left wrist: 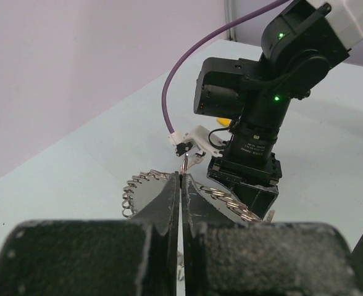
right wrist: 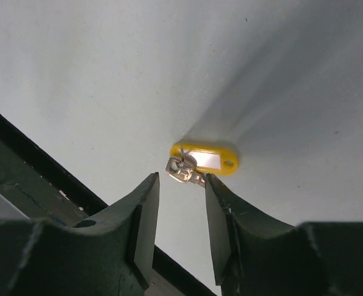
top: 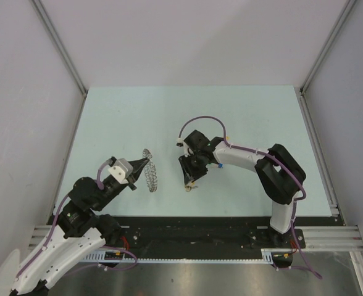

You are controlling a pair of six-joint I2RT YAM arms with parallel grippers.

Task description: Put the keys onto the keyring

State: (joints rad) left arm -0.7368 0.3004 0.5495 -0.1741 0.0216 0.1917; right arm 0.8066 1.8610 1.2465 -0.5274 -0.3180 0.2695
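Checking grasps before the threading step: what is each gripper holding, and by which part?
The left gripper pinches the keyring by its coiled rim. The right gripper is open over the yellow-tagged key, holding nothing.

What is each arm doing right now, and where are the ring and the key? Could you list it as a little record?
left gripper: shut, pinching the keyring, which stands upright
right gripper: open, pointing down at the key
key: silver, with a yellow tag, lying on the table
key on ring: not yet
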